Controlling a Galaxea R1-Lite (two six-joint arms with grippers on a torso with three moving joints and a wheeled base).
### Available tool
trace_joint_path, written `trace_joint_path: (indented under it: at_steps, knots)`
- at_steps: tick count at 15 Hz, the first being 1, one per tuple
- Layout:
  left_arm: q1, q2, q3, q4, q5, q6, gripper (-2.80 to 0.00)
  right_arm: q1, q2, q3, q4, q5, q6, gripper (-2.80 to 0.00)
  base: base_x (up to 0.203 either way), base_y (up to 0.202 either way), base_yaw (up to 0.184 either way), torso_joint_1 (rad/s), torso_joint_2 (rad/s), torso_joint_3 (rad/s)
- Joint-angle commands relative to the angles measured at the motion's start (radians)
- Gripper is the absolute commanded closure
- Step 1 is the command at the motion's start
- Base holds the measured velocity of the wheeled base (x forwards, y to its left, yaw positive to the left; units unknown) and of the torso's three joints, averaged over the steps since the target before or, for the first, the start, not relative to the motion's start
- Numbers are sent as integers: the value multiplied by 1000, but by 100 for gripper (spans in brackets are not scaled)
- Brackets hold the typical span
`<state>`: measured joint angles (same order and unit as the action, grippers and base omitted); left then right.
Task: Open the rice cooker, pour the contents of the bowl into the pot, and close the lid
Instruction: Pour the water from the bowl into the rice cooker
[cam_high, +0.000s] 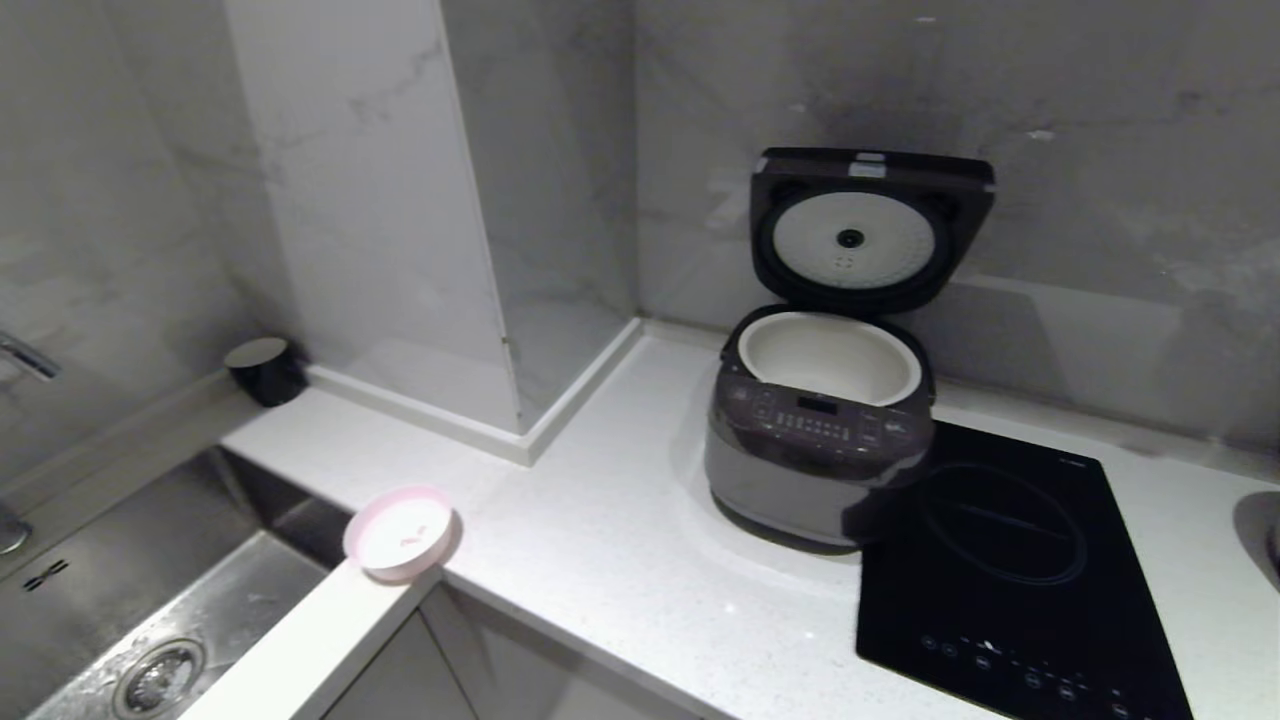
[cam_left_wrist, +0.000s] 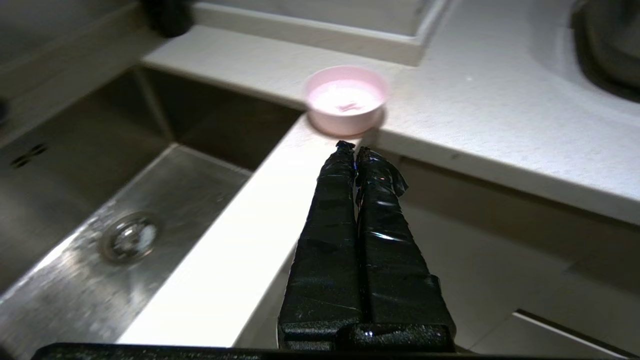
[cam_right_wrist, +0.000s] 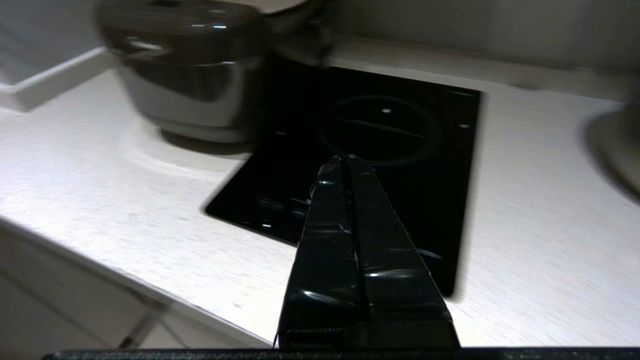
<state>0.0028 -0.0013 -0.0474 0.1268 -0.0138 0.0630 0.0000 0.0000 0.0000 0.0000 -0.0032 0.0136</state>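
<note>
I start from the bowl (cam_high: 400, 533): it sits on the white counter (cam_high: 620, 560) right at the corner where the worktop meets the sink (cam_high: 120, 620), at about eight o'clock from the rice cooker (cam_high: 820, 440) and well apart from it. A small whitish trace of the contents (cam_left_wrist: 345, 105) lies inside, so I judge the pour not yet done. That corner spot puts it just ahead of my left gripper (cam_left_wrist: 354, 147), whose taped fingers are pressed together with nothing between them; it hangs short of the bowl, off the counter's edge, and must part them before any grasp.

The lid (cam_high: 865, 235) stands upright on its hinge at twelve o'clock, white disc facing me, so the cream pot (cam_high: 830, 355) is exposed and ready to receive. To my eye the opening step is finished.

At four o'clock from the cooker, touching its base, lies the black hob (cam_high: 1010, 570). My right gripper (cam_right_wrist: 342, 159) hovers over its near part, fingers closed and empty, parked.
</note>
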Motion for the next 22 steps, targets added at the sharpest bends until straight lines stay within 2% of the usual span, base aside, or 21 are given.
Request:
trace_joint_path:
  at_steps: [1,11,22]
  knots:
    - [-1,1,0,1,0,0,0,0,0,0,0,0,0,0,2,7,-169,2,2,2]
    - [-1,1,0,1,3,-19,0,0,0,0,0,0,0,0,1,7,-168,3,4,3]
    - [-1,1,-2,1,14,-43,0,0,0,0,0,0,0,0,0,0,-6,0,0,0]
